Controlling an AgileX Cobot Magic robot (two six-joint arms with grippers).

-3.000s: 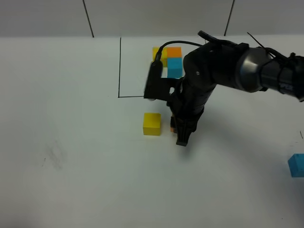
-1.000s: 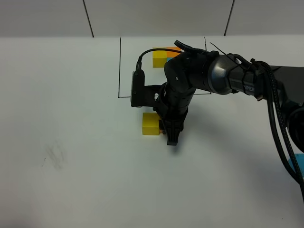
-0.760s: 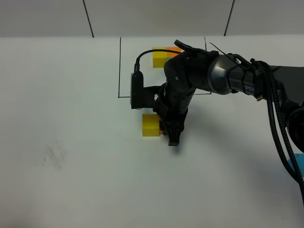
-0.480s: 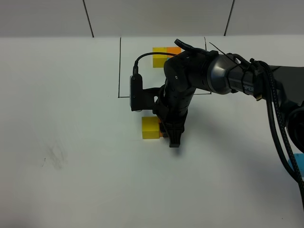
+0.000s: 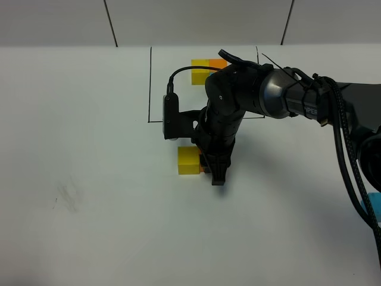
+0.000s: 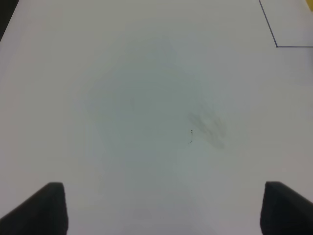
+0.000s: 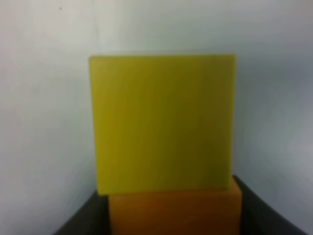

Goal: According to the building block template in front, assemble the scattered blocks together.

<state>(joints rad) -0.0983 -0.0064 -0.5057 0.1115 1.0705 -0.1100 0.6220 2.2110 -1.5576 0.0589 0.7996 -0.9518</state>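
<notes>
The loose yellow cube [image 5: 189, 160] lies on the white table just in front of the black frame. My right gripper [image 5: 215, 171] stands right of it, shut on the orange cube [image 5: 205, 169], which is mostly hidden by the arm. In the right wrist view the orange cube [image 7: 175, 213] sits between the fingers [image 7: 80, 223], pressed flat against the yellow cube [image 7: 164, 122]. The loose sky-blue cube [image 5: 375, 205] lies at the far right edge. The template's yellow [image 5: 199, 71] and orange [image 5: 218, 62] cubes show behind the arm; its sky-blue cube is hidden. My left gripper [image 6: 168, 210] is open and empty.
The drawn black frame [image 5: 150, 89] runs around the template; its corner shows in the left wrist view [image 6: 276, 46]. A faint grey smudge [image 5: 66, 196] marks the table at the left. The right arm's cable [image 5: 357, 179] hangs along the right side.
Over three seconds the right gripper moved left with the orange cube until it met the yellow cube. In the last second both cubes stayed in place.
</notes>
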